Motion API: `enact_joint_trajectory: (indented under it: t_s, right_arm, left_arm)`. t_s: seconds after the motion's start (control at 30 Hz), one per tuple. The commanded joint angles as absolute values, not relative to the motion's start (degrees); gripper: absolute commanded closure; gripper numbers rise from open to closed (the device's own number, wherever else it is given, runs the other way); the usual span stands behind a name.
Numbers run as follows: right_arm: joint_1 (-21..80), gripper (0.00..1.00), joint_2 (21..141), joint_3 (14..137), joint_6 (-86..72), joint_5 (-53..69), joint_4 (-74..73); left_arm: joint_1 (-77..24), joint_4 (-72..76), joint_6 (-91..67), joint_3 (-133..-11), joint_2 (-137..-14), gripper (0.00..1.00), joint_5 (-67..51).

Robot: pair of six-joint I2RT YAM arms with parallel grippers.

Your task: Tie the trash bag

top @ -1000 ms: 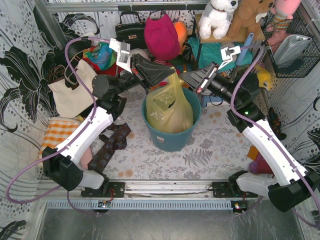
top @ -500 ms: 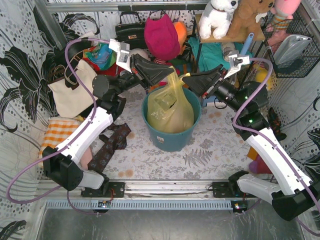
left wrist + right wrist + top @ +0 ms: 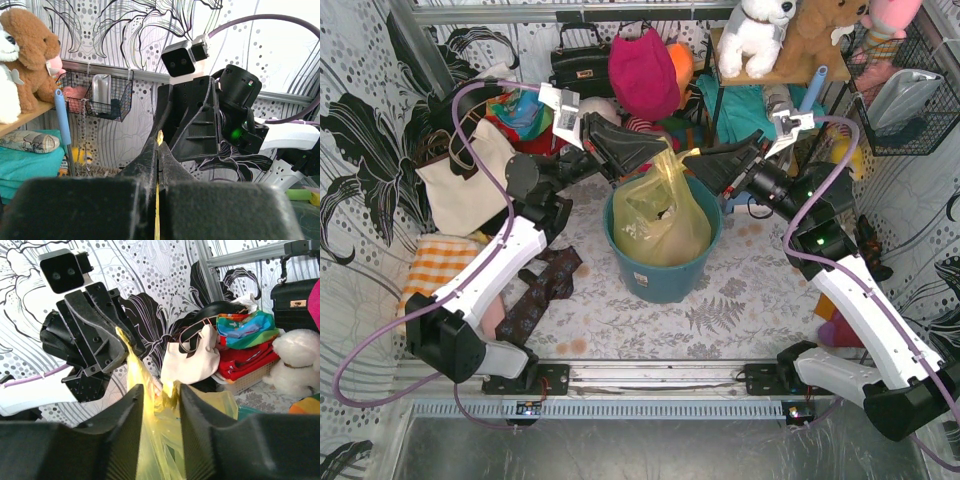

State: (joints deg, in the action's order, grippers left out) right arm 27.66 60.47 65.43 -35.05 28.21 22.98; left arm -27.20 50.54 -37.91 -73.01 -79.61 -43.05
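The yellow trash bag sits in the round teal bin at mid-table, its top pulled up into a peak. My left gripper is shut on the bag's upper corner; in the left wrist view a thin yellow strip pokes out between the closed jaws. My right gripper faces it from the right, just beside the peak. In the right wrist view its jaws stand apart with crinkled yellow bag film between them, and the left gripper holds the stretched corner beyond.
A cream tote bag leans at the left wall, with an orange checked cloth and a dark patterned cloth below it. A black handbag, a pink bag, plush toys and a wire basket crowd the back.
My right gripper has barely moved, and its jaws straddle the bag's top beside the left gripper. The left gripper has kept its hold and barely moved.
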Motion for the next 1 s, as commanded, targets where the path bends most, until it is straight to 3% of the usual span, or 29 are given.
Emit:
enact_joint_trajectory:
  t_s: [0.0,0.17,0.3,0.7,0.97]
  right_arm:
    - [27.68,0.72,59.94,64.75,-33.97,26.06,22.83]
    - [27.72,0.92,60.08,64.92,-34.43,25.49,23.1]
    - [27.75,0.99,59.4,65.37,-33.75,25.49,23.19]
    - [29.89,1.0,58.99,66.05,-33.82,34.66,23.23]
    - [37.16,1.0,59.68,70.06,-24.85,32.56,14.61]
  left_arm:
    - [-26.63,53.32,-38.49,-72.6,-77.77,1.0,-43.46]
    - [-26.46,53.26,-38.49,-72.69,-77.68,1.0,-43.77]
    - [-26.19,51.82,-37.59,-72.52,-77.37,1.0,-42.8]
    - [-25.82,49.19,-36.57,-72.63,-77.93,1.0,-41.24]
    - [-25.75,48.18,-36.64,-73.41,-78.84,1.0,-41.09]
